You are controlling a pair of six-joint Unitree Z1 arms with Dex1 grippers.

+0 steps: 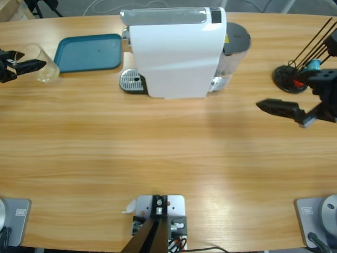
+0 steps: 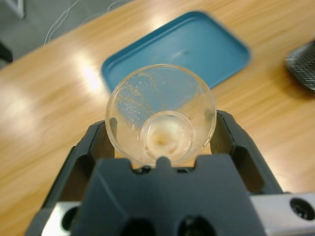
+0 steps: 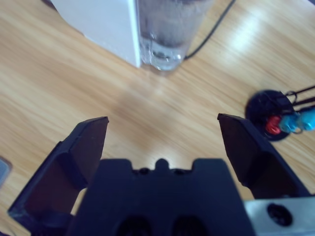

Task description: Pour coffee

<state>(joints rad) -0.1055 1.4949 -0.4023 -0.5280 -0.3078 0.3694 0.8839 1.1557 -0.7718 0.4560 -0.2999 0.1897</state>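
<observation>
Now only faint residue in glass (image 2: 161, 114), L pincer (image 2: 162, 142) clamped

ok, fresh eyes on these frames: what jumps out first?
The big white coffee machine dominates the far middle of the table, with a teal tray just beside it. At the table's edge beyond the tray, the left gripper is shut on a clear glass cup with only a thin amber film of coffee at its bottom. The right gripper hangs open and empty near the machine's other end.
</observation>
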